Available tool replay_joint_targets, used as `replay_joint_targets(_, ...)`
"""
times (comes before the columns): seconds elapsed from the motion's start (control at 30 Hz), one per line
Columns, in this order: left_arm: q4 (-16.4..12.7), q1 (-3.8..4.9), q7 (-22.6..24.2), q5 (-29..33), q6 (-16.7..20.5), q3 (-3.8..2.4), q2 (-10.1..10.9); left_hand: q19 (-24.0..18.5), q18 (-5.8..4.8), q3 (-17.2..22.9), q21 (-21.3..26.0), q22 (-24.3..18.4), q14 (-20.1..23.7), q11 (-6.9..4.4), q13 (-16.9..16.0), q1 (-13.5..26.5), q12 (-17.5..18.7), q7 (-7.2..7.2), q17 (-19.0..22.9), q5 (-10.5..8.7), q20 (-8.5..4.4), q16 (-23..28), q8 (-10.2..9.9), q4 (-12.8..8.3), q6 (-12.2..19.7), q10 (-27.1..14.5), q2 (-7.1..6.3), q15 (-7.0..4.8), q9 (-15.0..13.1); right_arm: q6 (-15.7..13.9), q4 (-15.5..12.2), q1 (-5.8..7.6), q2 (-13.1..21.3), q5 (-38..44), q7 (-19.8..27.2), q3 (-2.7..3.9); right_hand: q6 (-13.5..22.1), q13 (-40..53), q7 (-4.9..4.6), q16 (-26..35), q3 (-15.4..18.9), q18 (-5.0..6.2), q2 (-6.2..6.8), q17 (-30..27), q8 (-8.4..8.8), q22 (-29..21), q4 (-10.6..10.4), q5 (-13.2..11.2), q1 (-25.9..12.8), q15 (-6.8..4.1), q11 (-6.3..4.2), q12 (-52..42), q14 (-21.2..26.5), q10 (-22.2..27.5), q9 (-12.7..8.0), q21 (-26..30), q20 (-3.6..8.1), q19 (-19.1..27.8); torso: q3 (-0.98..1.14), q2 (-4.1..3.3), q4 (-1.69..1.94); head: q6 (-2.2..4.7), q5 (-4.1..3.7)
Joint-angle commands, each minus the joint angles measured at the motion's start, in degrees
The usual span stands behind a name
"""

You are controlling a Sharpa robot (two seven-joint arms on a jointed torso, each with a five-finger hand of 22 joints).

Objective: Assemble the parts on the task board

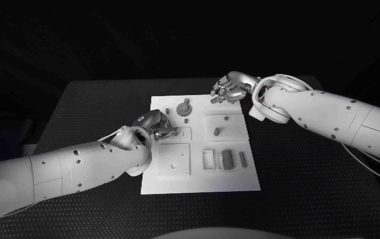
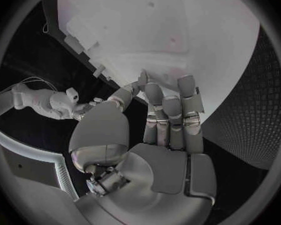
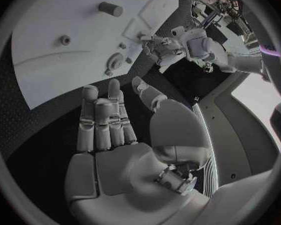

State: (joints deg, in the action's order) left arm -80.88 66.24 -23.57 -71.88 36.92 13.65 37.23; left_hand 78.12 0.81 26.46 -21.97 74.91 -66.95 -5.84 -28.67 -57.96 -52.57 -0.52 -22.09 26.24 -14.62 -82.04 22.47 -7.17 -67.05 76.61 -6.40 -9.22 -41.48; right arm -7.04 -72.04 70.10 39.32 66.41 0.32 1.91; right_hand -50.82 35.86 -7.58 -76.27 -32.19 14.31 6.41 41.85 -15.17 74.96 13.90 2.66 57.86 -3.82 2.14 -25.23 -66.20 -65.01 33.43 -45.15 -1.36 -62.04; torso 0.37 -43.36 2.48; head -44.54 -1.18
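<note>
Task board: flat white rectangular plate lying in the middle of the black surface, with shallow recessed pockets.
Parts: small grey pieces on the board, among them a round disc at the far left and an upright block near the right.
Left hand: over the board's left edge; whether it pinches anything I cannot tell.
Right hand: above the far right corner, fingers loose, grasping nothing.
Doing it well: probably lower slowly, line each piece over its pocket, then press straight down.
</note>
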Motion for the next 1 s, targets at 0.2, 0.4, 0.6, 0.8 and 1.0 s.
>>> replay_joint_targets(0.2,0.1,-0.38,0.1,-0.1,-0.7,-0.03,-0.3,1.5,-0.66,7.8,-0.4,1.2,-1.9,0.06,-0.1,-0.6,-0.2,0.02,-0.1,3.95,-1.34,-0.3,0.2,-7.6,-0.2,0.5,0.15,-2.25,-0.6,0.7,0.1,-0.03,-0.1,0.0,0.2,0.01,-0.7,0.0,-1.11,0.3,0.0,0.69,-0.06,-0.1,0.28,0.9,-0.3,0.2,-0.5,0.0,0.33,0.1,0.5,0.1,0.1,0.2,0.13,0.1,0.02,-0.02,-0.05,-0.23,-0.11)
replay_joint_targets(0.4,0.2,-0.46,-0.1,-0.6,-0.8,-0.04,-0.4,1.5,-0.66,7.9,-0.4,1.2,-1.9,0.06,-0.1,-0.6,-0.1,0.02,-0.1,3.97,-1.34,-0.3,0.1,-7.6,-0.2,0.5,0.14,-2.25,-0.6,0.7,0.0,-0.03,-0.1,0.0,0.3,0.0,-0.6,0.0,-1.12,0.3,0.0,0.69,-0.06,-0.1,0.29,0.9,-0.3,0.2,-0.5,0.0,0.34,0.1,0.5,0.1,0.1,0.2,0.14,0.1,0.01,-0.01,-0.02,-0.25,-0.24)
replay_joint_targets(0.6,0.1,-0.46,-0.5,-1.1,-1.2,-0.04,-0.2,1.5,-0.66,7.9,-0.4,1.2,-1.9,0.06,-0.1,-0.6,-0.1,0.02,-0.1,3.99,-1.34,-0.3,0.1,-7.6,-0.2,0.5,0.12,-2.25,-0.6,0.7,0.1,-0.03,-0.1,0.0,0.3,0.0,-0.6,0.0,-1.12,0.3,0.0,0.69,-0.06,-0.1,0.3,0.9,-0.3,0.2,-0.5,0.01,0.34,0.1,0.5,0.1,0.1,0.2,0.13,0.1,0.02,0.0,0.02,-0.41,-0.29)
replay_joint_targets(0.8,-0.2,-0.46,-0.7,-1.4,-2.0,-0.05,0.2,1.5,-0.64,7.9,-0.4,1.2,-1.9,0.04,-0.1,-0.7,-0.1,0.04,-0.1,4.04,-1.35,-0.3,0.1,-7.6,-0.3,0.5,-0.01,-2.26,-0.6,0.8,0.1,-0.03,-0.1,0.0,0.3,0.0,-0.6,0.0,-1.12,0.3,0.0,0.69,-0.07,-0.1,0.3,0.9,-0.4,0.2,-0.5,0.01,0.34,0.1,0.5,0.1,0.1,0.2,0.13,0.1,0.0,0.01,0.03,-0.48,-0.3)
replay_joint_targets(1.0,-0.3,-0.46,-1.3,-1.9,-3.1,-0.05,0.2,1.5,-0.64,7.9,-0.4,1.3,-1.9,0.04,-0.1,-0.8,-0.1,0.05,-0.1,4.16,-1.35,-0.3,0.1,-7.6,-0.3,0.5,0.0,-2.26,-0.6,0.8,0.0,-0.03,-0.2,0.0,0.2,0.0,-0.6,0.0,-1.12,0.3,0.0,0.69,-0.07,-0.1,0.31,0.9,-0.4,0.2,-0.5,0.01,0.34,0.1,0.5,0.1,0.1,0.2,0.13,0.1,-0.04,-0.01,0.04,-0.81,-0.5)
